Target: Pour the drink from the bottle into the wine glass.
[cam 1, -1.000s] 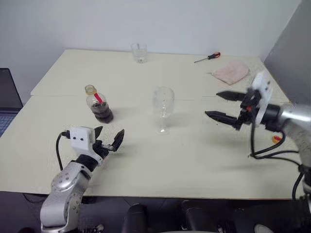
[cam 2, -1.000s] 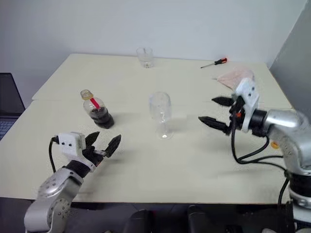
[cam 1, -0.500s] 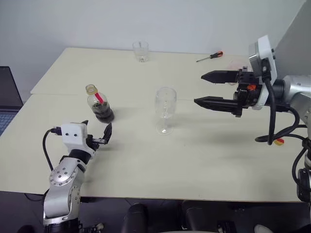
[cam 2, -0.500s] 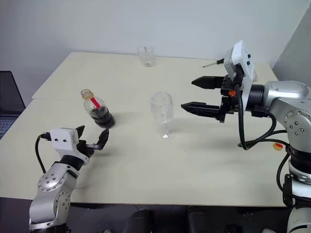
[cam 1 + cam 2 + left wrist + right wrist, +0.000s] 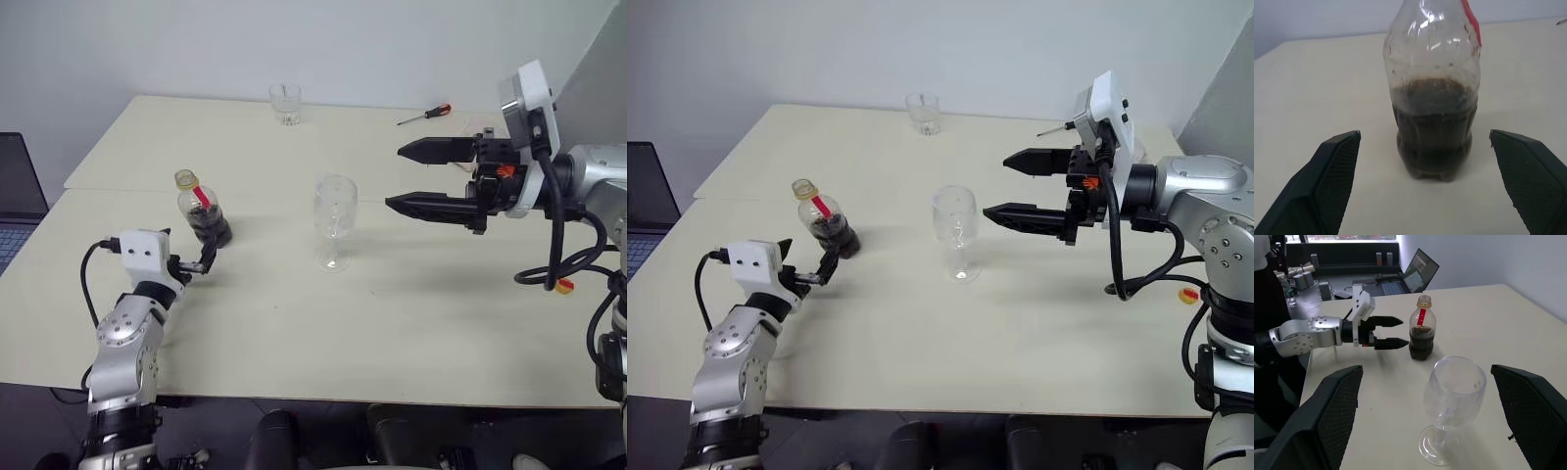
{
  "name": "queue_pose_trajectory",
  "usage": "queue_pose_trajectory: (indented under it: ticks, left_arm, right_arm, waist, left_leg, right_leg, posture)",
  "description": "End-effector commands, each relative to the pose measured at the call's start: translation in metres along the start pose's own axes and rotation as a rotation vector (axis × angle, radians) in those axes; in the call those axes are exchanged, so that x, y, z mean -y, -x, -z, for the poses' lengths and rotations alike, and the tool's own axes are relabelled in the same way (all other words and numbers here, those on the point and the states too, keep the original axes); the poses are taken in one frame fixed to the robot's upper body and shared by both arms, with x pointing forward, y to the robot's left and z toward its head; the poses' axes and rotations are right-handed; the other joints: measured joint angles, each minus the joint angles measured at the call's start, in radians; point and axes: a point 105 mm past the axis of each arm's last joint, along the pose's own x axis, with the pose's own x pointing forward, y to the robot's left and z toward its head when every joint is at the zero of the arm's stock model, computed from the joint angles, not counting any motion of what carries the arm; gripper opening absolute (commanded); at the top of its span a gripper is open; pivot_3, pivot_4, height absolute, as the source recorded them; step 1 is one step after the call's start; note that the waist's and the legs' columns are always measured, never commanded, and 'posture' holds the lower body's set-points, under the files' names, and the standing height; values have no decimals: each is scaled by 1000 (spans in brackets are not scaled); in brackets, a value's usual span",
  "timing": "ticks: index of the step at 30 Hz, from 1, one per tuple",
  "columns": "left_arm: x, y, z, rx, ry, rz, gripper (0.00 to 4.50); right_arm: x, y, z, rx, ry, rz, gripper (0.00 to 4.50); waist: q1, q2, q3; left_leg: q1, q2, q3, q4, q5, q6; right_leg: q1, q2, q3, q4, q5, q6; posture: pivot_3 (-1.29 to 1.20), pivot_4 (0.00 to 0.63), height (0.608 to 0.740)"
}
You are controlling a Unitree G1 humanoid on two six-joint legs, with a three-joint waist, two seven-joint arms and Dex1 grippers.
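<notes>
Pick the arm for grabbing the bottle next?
Left. The left gripper sits open just short of the bottle, aimed at it. The right gripper hovers beyond the wine glass.

Both silver metal arms are sporting white plastic wrist camera boxes, black tapered two-finger grippers and black cables looping loose.

No lettering can be read anywhere — the bottle carries a red label strip (its print is too small to tell).
</notes>
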Motion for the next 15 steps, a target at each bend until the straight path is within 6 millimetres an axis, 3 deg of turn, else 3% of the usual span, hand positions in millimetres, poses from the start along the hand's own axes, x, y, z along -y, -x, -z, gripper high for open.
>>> queue_pose_trajectory:
  ticks: [1,15]
  left_arm:
    - [-5,-12,-12,30,-31,-9,4500]
    - [9,-43,-20,2,-70,96,4500]
  right_arm:
    - [-5,0,-12,15,52,-8,4477]
    - [-8,-2,-13,9,54,-8,4477]
  waist:
    - [0,0,0]
    - [0,0,0]
  left_leg:
    - [0,0,0,0,0,0]
    - [-1,0,0,0,0,0]
  right_leg:
    - [0,0,0,0,0,0]
    - [-1,0,-1,0,1,-1]
  posture:
    - [0,150,740]
    - [0,150,740]
